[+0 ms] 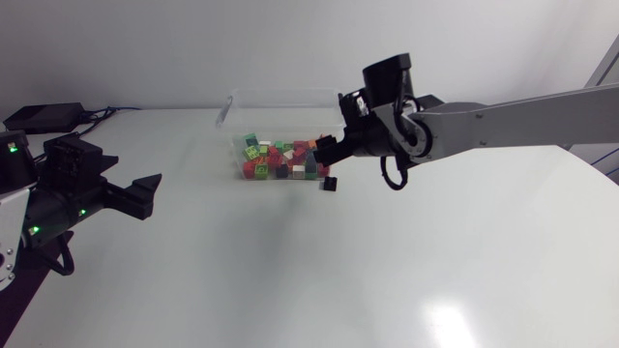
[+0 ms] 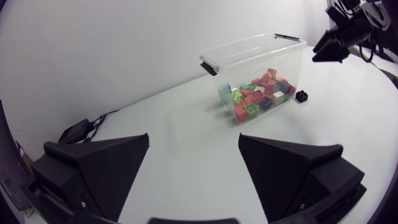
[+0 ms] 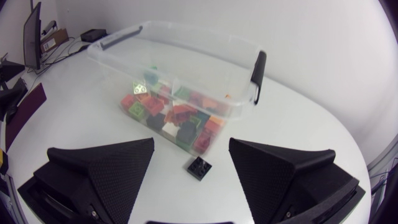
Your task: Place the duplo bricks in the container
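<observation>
Pick step: black brick (image 1: 329, 183) at the container's (image 1: 235, 108) 4 o'clock; my right gripper (image 3: 190, 144) hangs unclenched above, and I'd judge descent next.

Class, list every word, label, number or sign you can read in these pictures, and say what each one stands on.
None can be read. The clear container, the black brick beside it, the left tool and the right tool carry no visible print; any marks on the coloured bricks inside are too small to make out.
</observation>
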